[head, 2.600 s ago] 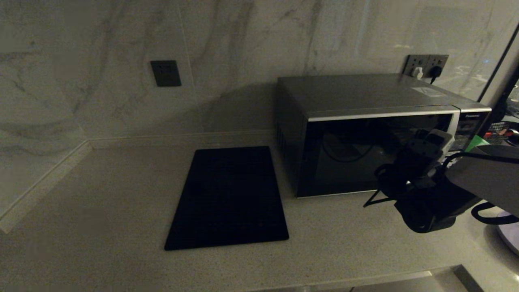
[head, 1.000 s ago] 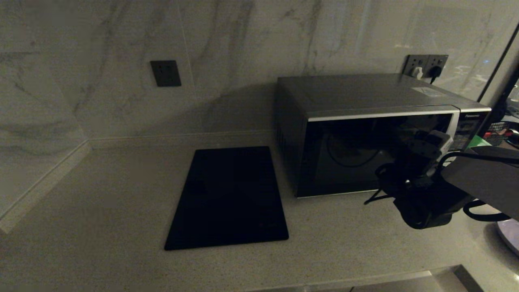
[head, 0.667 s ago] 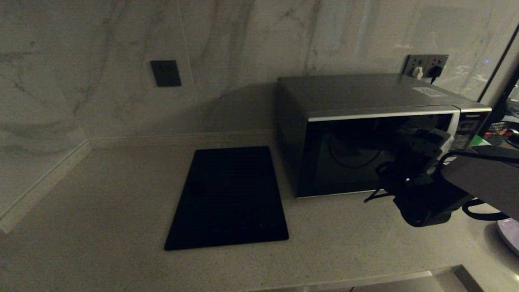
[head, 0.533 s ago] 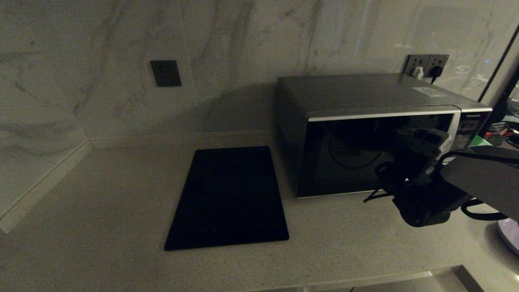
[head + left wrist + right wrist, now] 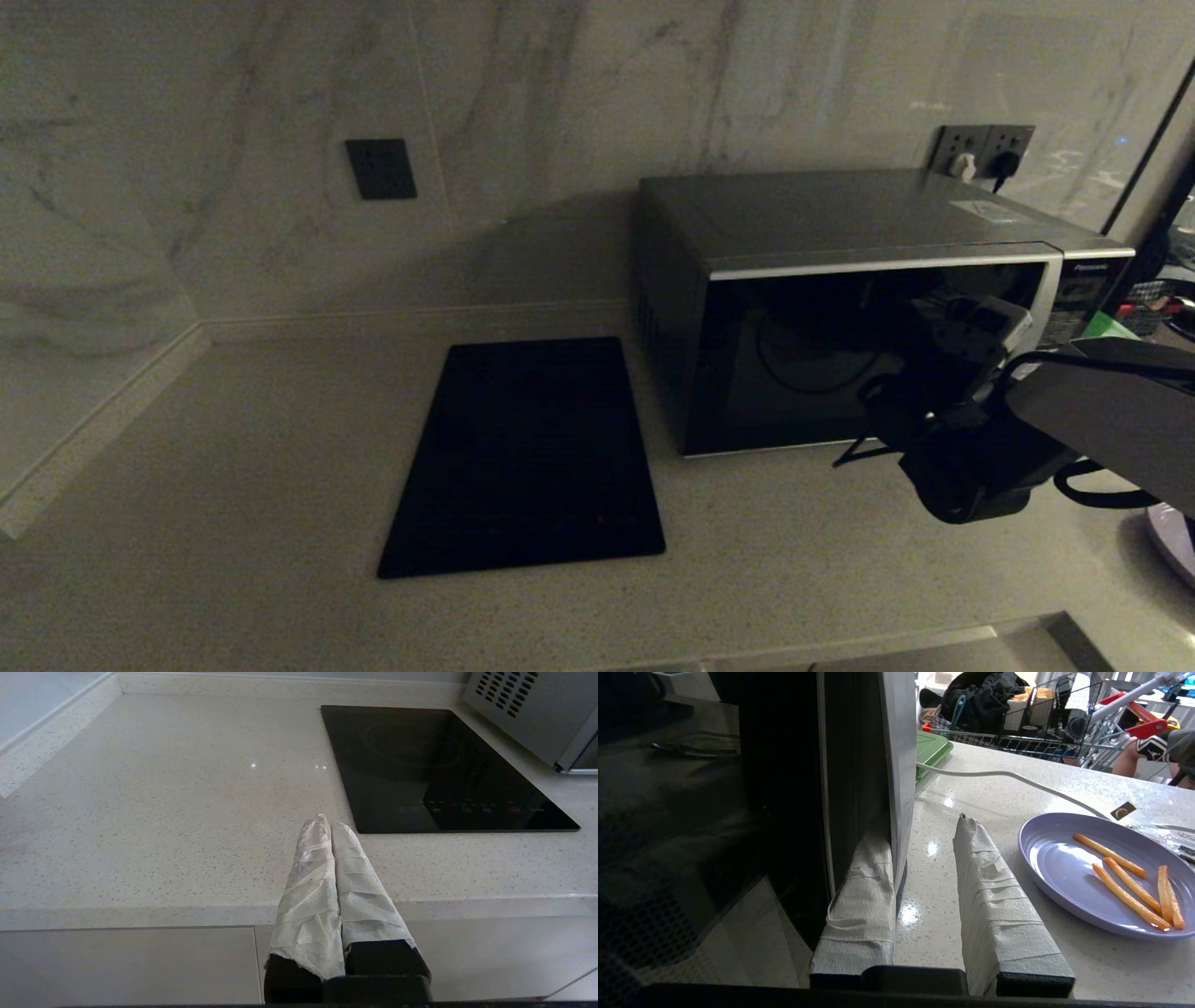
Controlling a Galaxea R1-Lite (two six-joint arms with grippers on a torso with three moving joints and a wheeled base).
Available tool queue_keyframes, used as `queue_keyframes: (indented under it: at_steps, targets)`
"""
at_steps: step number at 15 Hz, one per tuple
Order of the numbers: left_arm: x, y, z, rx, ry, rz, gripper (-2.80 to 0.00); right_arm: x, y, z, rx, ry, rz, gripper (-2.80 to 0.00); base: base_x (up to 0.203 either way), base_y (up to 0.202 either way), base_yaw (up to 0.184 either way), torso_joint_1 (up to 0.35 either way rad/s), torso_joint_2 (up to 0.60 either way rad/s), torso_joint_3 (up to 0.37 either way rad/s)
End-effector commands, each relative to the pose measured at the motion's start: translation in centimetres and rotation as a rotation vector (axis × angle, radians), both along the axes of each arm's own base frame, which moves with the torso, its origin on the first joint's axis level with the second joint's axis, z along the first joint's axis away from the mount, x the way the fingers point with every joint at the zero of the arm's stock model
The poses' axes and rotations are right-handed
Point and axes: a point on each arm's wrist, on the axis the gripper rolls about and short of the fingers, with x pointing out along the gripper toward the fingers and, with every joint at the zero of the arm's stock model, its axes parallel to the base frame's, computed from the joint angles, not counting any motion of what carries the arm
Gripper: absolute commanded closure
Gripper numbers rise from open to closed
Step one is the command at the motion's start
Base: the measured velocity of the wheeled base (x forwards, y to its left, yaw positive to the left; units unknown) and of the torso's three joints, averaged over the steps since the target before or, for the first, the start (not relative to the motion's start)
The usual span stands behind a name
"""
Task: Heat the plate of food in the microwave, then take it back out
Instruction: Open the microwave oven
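- The big dark grey and silver microwave (image 5: 868,308) sits at the far right of the pale speckled stone counter (image 5: 233,467), and its dark glass door looks closed.
- The small round lilac plate (image 5: 1069,877) with a few thin orange fries (image 5: 1125,882) sits on the counter just to the right of the microwave, so the food is not inside yet.
- The right gripper (image 5: 924,868) is at the right edge of the microwave door. One cloth-wrapped finger (image 5: 864,896) is tucked against the door edge and the other finger is out in the open beside the plate.
- The fingers are partly closed around that door edge, but I cannot tell if they are squeezing it tight.
- The left gripper (image 5: 331,858) hangs near the front edge of the counter, far from the microwave. Its two wrapped fingers are pressed together and hold nothing.
- A flat black glass cooktop (image 5: 527,453) lies to the left of the microwave, and a green board (image 5: 931,751) lies behind the plate.
- I think the job has only just started. The door must be pulled open, then the plate goes in, gets hot, and comes back out.
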Motion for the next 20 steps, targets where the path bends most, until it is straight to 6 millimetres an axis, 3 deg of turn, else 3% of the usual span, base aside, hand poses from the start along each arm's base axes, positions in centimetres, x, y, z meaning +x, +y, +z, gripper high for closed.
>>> queue_keyframes:
  at_steps: [1,20]
  targets:
    - [0.01,0.00,0.01,-0.001,0.001,0.001,0.00,0.00,0.01,-0.12,0.003,0.002,-0.017,0.00,0.000,0.000,0.000,0.000,0.00,0.000]
    - [0.01,0.00,0.01,-0.001,0.001,0.001,0.00,-0.28,0.00,0.07,0.025,0.003,-0.110,0.00,0.000,0.000,0.000,0.000,0.00,0.000]
